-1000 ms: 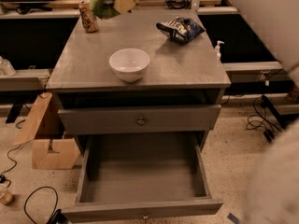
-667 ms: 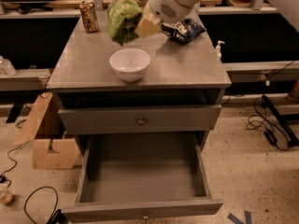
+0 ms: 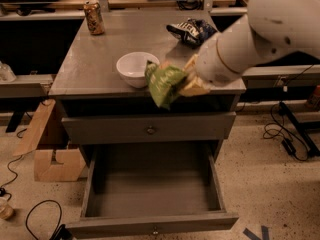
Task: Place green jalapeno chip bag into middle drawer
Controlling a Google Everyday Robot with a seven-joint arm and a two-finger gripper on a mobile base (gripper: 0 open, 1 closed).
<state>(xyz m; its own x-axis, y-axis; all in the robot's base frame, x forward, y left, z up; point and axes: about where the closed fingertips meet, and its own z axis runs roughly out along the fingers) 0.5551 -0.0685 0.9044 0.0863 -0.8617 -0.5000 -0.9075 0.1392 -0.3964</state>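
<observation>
Fingers of our gripper [image 3: 187,82] pinch the green jalapeno chip bag [image 3: 164,84] at the front edge of the cabinet top [image 3: 90,69], so we can lower it into the open middle drawer [image 3: 155,191] below.

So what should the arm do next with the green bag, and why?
Probably lower it down and forward: the gripper holds the green jalapeno chip bag at the tabletop's front edge, well above the open middle drawer.

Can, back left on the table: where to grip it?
Probably mid-body, coming from the front: the can stands upright, round, apart from other things. The end effector is at the front of the table, shut on the green bag.
</observation>
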